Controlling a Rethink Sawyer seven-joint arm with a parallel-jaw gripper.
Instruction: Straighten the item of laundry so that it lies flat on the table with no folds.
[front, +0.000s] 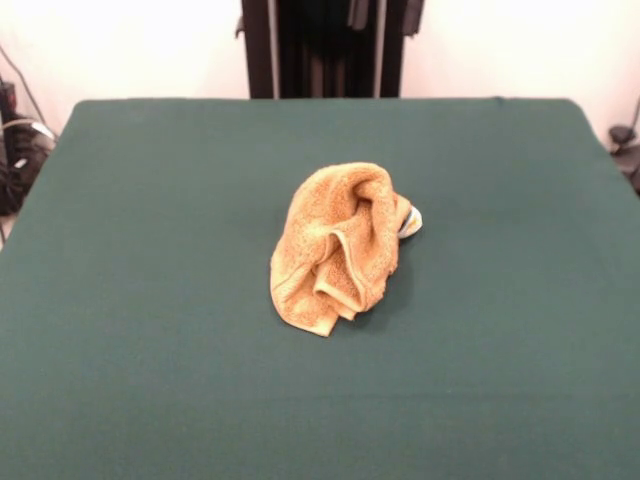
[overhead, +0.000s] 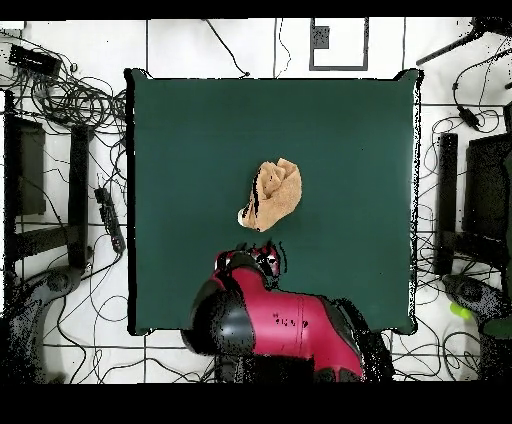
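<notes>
The golden-orange towel (front: 342, 247) lies crumpled in a heap near the middle of the dark green table (front: 150, 330), folded over itself with a rolled edge at its front. A small white tag (front: 412, 222) pokes out at its right side. In the overhead view the towel (overhead: 272, 195) is a small bunched lump on the table (overhead: 350, 140). My red and black arm (overhead: 280, 325) is drawn back over the table's robot-side edge. My gripper (overhead: 250, 262) at its end is apart from the towel and holds nothing of it.
The black pedestal (front: 325, 48) stands behind the table's far edge. Cables and dark equipment (overhead: 60, 100) lie on the floor around the table, off both sides.
</notes>
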